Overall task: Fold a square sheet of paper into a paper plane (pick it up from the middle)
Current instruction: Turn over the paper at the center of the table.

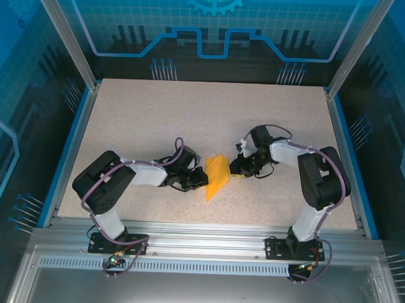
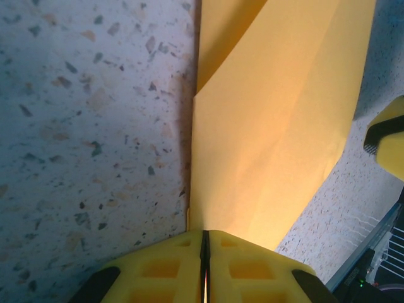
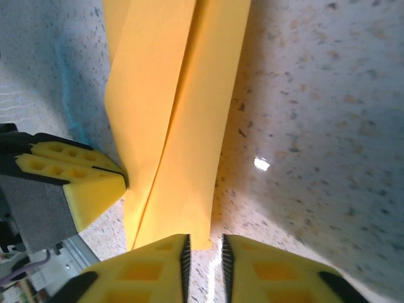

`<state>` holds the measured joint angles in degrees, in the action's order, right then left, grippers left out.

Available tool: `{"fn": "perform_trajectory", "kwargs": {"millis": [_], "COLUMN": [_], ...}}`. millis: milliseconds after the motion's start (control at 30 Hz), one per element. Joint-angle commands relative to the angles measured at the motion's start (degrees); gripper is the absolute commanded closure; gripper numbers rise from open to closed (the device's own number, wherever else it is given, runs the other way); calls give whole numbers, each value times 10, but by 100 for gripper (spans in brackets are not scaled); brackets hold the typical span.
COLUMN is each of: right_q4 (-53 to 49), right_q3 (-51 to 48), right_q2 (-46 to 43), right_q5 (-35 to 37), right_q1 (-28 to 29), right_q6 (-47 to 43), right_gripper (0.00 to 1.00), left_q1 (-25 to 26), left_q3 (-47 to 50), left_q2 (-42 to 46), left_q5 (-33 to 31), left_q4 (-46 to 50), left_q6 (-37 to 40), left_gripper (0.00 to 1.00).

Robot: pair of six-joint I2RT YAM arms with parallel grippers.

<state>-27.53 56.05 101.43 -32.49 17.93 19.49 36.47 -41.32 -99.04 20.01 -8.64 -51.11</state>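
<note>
folded orange-yellow paper sheet (image 1: 217,177) ran near-far | left fingers (image 2: 164,268) clamped its left edge | right fingers (image 3: 271,268) stood slightly apart at right edge

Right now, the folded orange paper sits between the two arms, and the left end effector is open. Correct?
No: the left end effector is shut on the folded orange paper, as the left wrist view shows. The rest stands.
</note>
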Motion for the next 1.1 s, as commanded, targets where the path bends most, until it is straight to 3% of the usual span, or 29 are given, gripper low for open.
{"fn": "perform_trajectory", "kwargs": {"millis": [0,67,300,500,833,1067], "right_q4": [-16,-8,84,151,202,259], "right_q3": [-4,-18,-84,-93,-112,-125], "right_q2": [-34,-43,-43,-16,-14,-20], "right_q5": [22,15,-32,-71,-46,-67], "right_q1": [-9,-9,-1,24,42,61], "right_q6": [12,26,90,129,186,220], "right_gripper": [73,64,50,53,54,54], "left_q1": [-3,-3,-3,-4,-7,-11], "left_q3": [-1,-2,-2,-2,2,8], "left_q2": [-18,-18,-24,-24,-20,-20], "left_q5": [6,6,8,9,7,12], "left_q4": [48,50,42,41,41,32], "left_q6": [5,4,2,0,0,-5], "left_gripper": [89,89,89,89,89,88]}}
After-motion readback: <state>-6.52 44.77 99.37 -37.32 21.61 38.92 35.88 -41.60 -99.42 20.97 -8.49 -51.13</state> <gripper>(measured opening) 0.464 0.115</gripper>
